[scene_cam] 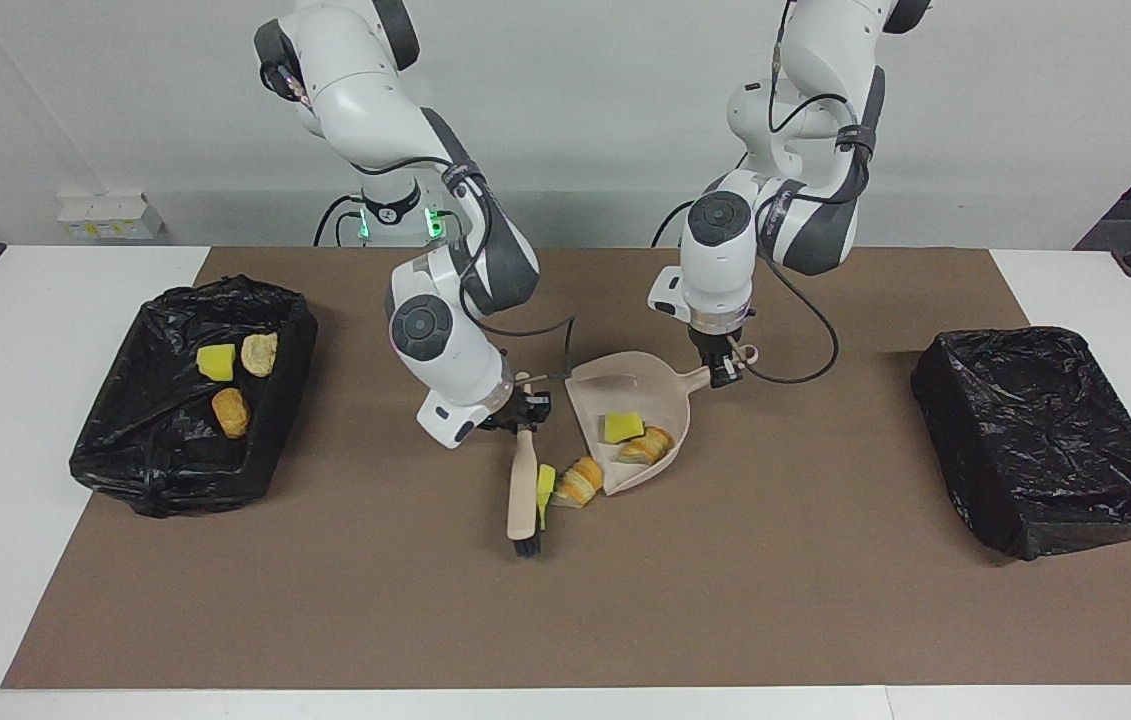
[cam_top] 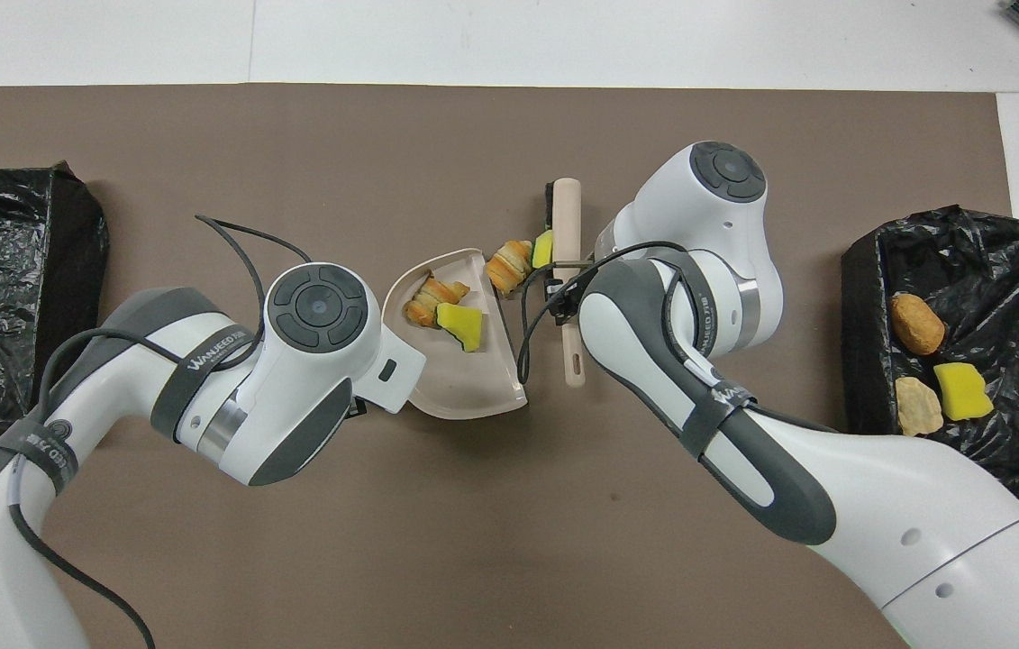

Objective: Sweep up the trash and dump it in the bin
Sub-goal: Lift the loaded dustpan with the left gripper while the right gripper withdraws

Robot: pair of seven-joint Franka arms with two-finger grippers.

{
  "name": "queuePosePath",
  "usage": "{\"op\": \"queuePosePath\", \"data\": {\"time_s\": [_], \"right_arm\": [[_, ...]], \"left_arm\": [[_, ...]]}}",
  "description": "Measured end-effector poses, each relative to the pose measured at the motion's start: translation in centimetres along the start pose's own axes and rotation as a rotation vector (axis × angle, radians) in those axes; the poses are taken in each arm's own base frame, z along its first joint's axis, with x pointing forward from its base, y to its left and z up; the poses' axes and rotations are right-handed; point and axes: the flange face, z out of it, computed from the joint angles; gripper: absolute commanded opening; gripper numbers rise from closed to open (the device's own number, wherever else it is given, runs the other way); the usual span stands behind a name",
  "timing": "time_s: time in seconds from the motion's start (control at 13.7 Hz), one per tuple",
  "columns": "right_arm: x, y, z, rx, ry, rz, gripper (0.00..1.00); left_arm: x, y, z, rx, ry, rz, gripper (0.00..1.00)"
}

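Trash first: two scraps, a yellow chunk (scene_cam: 546, 486) and an orange bread lump (scene_cam: 581, 480), sit pressed between the brush (scene_cam: 523, 490) and the open lip of the dustpan (scene_cam: 635, 375), right at the middle of the bench (scene_cam: 825, 600). The bread lump looks to be touching the pan's edge but not yet inside.

Right gripper (scene_cam: 522, 408) has its jaws pinching the brush handle, bristles down on the brown mat. Left gripper (scene_cam: 722, 372) has its jaws clamped on the dustpan's handle, pan resting flat.

Now the risks, as I read them. The bread lump could ride up against the lip and roll off along the rim instead of in, since it meets the pan near its outer corner. The yellow chunk stands on edge against the brush, so it may flip over the bristles and get left on the mat. A hard push might also shove the whole pan sideways, or knock out what's loaded.

Count: seven scraps. Two in the dustpan, one yellow (scene_cam: 623, 427) and one bread (scene_cam: 647, 446). Two at the brush. Three in the bin (scene_cam: 125, 470) toward the right arm's end: one yellow, two bread-like. Two black-lined bins in all, the other (scene_cam: 1045, 440) toward the left arm's end. One brush, one dustpan.
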Motion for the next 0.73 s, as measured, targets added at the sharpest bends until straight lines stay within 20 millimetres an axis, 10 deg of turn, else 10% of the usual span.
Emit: {"op": "queuePosePath", "data": {"time_s": [0.37,0.73], "right_arm": [[-2.8,-3.4,0.5,0.188,-0.172,-0.016,0.00],[-4.7,-4.9,-4.2,0.213,-0.147,-0.040,0.00]], "left_arm": [[-0.1,0.0,0.0,-0.001,-0.001,-0.010,0.00],[-0.6,-0.4,0.4,-0.018,0.004,-0.030,0.00]]}}
